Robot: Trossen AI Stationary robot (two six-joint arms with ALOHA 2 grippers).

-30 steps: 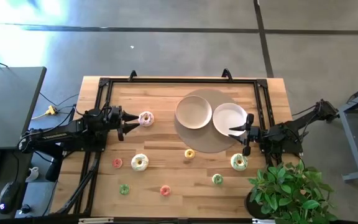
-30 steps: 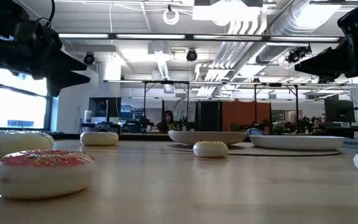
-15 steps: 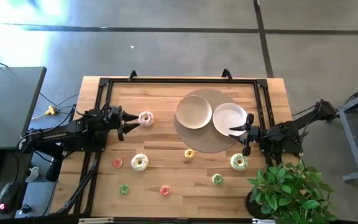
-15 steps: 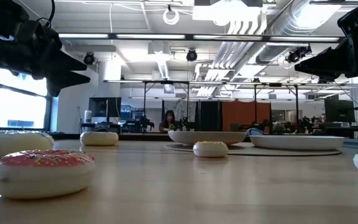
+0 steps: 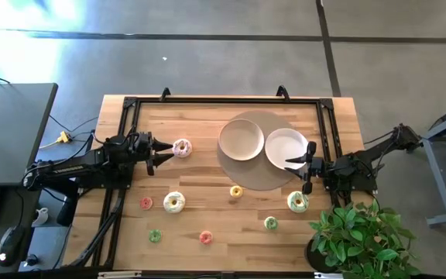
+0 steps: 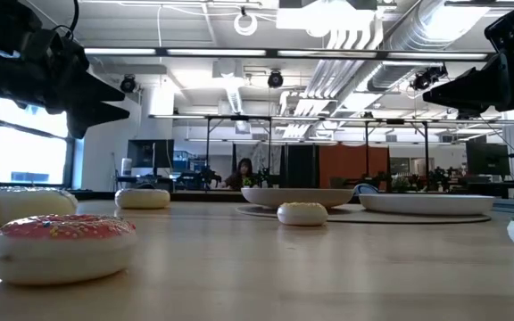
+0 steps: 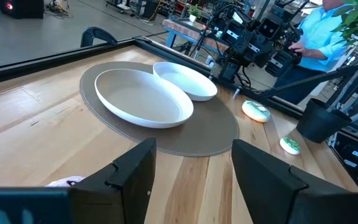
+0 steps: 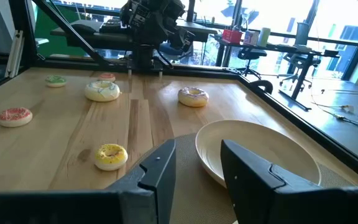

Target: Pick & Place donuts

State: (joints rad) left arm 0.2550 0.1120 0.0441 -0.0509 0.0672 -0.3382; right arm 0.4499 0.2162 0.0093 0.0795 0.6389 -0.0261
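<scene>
The left gripper [image 5: 163,153] hung above the table with its fingers spread and nothing between them, and the pink donut [image 5: 182,148] lay just beyond its fingertips, close but not touching. The right gripper [image 5: 307,164] was likewise spread and empty, poised over the near edge of the white plate [image 5: 285,147], with the large white-and-green donut [image 5: 297,202] lying near it on the bare wood. The beige plate [image 5: 241,139] sat touching the white plate, both on a round tan mat [image 5: 263,180]. The yellow donut [image 5: 236,191] rested at the mat's edge. Farther along the front lay a white donut with yellow sprinkles [image 5: 174,201], a red donut [image 5: 145,203], a green donut [image 5: 155,235], an orange donut [image 5: 205,237] and a small green donut [image 5: 270,223]. Nothing lay between the left gripper and the pink donut. A potted plant [image 5: 358,232] stood at the table's corner by the right arm.
</scene>
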